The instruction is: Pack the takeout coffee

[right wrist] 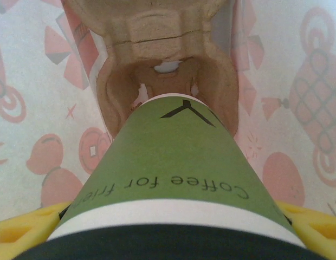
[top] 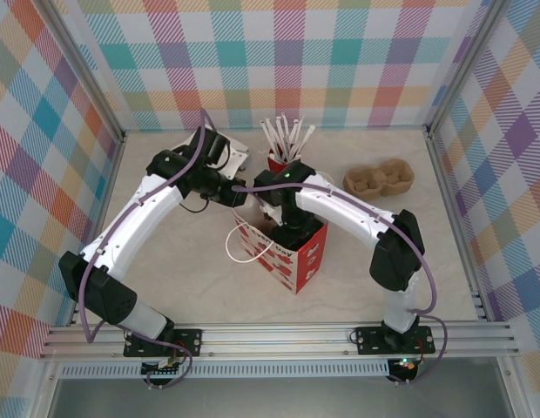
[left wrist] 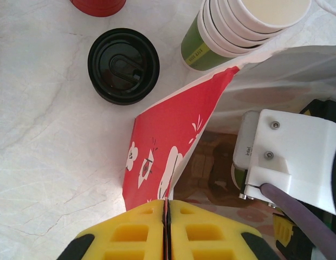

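Toward the near edge of the table (top: 178, 292), at its middle, a red paper bag (top: 292, 257) stands open as two robot arms pack a takeout order. The left gripper (left wrist: 167, 210), yellow jaws pressed shut on the bag's red rim, holds the mouth open. The right gripper (right wrist: 168, 241) reaches down inside, jaws spread wide around a green takeout coffee cup (right wrist: 173, 173) capped with a black lid. The cup hangs base-first over a socket of a brown pulp cup carrier (right wrist: 168, 65) lying on the bag's floor. The step in hand appears to be seating the cup in the carrier; whether its base already touches the socket cannot be told. The next move likely calls for a straight descent until the cup sits firm, then a release and a lift clear of the bag's walls. Beyond the bag, a loose black lid (left wrist: 123, 65) lies near a stack of empty green cups (left wrist: 227, 32). A red cup of white sticks (top: 283, 157) stands near the table's far edge, and a second pulp carrier (top: 379, 180) rests toward the far right corner.
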You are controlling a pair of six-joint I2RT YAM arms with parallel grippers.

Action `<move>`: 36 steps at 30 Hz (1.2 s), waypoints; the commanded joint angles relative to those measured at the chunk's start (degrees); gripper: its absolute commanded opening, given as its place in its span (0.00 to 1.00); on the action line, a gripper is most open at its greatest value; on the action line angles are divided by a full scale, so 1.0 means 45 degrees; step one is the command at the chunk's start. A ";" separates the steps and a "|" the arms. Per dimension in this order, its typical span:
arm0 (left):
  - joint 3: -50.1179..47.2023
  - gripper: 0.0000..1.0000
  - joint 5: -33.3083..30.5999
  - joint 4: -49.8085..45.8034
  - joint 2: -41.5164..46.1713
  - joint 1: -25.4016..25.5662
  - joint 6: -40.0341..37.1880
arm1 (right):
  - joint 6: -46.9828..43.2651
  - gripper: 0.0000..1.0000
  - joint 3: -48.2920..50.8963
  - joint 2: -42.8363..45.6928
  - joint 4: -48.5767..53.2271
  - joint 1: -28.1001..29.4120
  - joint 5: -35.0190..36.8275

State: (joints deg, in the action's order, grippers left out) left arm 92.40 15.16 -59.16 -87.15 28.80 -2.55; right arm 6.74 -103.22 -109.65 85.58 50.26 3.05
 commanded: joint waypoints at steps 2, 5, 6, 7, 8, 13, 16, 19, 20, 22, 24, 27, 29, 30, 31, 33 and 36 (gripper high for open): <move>0.0053 0.11 0.0225 0.0001 -0.0066 0.0085 -0.0036 | -0.0070 0.67 0.0387 0.0264 -0.0298 -0.0074 0.0124; 0.0052 0.11 0.0239 0.0001 -0.0085 0.0088 -0.0039 | -0.0073 0.67 0.0510 0.0298 -0.0431 -0.0075 0.0143; 0.0053 0.11 0.0241 0.0001 -0.0093 0.0086 -0.0032 | -0.0073 0.67 0.0571 0.0320 -0.0485 -0.0073 0.0143; 0.0053 0.11 0.0245 0.0001 -0.0087 0.0089 -0.0035 | -0.0073 0.67 0.0637 0.0340 -0.0553 -0.0074 0.0158; 0.0052 0.11 0.0245 0.0011 -0.0087 0.0087 -0.0037 | -0.0091 0.67 0.0694 0.0342 -0.0623 -0.0070 0.0148; 0.0053 0.11 0.0247 0.0011 -0.0115 0.0098 -0.0027 | -0.0134 0.67 0.1045 0.0300 -0.0880 -0.0087 0.0087; 0.0032 0.11 0.0234 0.0020 -0.0135 0.0100 -0.0021 | -0.0136 0.67 0.1370 0.0301 -0.1095 -0.0108 0.0093; 0.0053 0.11 0.0254 0.0021 -0.0144 0.0105 -0.0015 | -0.0129 0.67 0.1745 0.0284 -0.1347 -0.0125 0.0085; 0.0053 0.11 0.0274 0.0021 -0.0144 0.0105 -0.0014 | -0.0151 0.67 0.1886 0.0271 -0.1463 -0.0141 0.0084; 0.0053 0.11 0.0259 0.0011 -0.0163 0.0105 -0.0001 | -0.0149 0.67 0.2144 0.0245 -0.1656 -0.0172 0.0072; 0.0053 0.11 0.0260 0.0021 -0.0164 0.0102 0.0010 | -0.0136 0.67 0.2392 0.0208 -0.1830 -0.0177 0.0012; 0.0053 0.11 0.0264 0.0022 -0.0183 0.0105 0.0011 | -0.0130 0.67 0.2687 0.0166 -0.2037 -0.0191 -0.0052; 0.0057 0.11 0.0264 0.0021 -0.0183 0.0105 0.0011 | -0.0115 0.67 0.2829 0.0166 -0.2176 -0.0194 -0.0118; 0.0053 0.11 0.0250 0.0021 -0.0190 0.0105 0.0015 | -0.0092 0.67 0.2876 0.0166 -0.2211 -0.0208 -0.0149; 0.0053 0.11 0.0264 0.0021 -0.0183 0.0105 0.0012 | -0.0101 0.67 0.2907 0.0196 -0.2259 -0.0212 -0.0182; 0.0048 0.11 0.0263 0.0019 -0.0183 0.0105 0.0006 | -0.0092 0.67 0.2938 0.0222 -0.2314 -0.0211 -0.0228; 0.0053 0.11 0.0245 0.0018 -0.0164 0.0108 0.0018 | -0.0090 0.67 0.2898 0.0220 -0.2321 -0.0212 -0.0274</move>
State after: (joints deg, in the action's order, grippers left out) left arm 92.40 14.94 -59.16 -87.68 28.80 -2.55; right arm 6.57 -91.20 -108.88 74.30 49.52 2.35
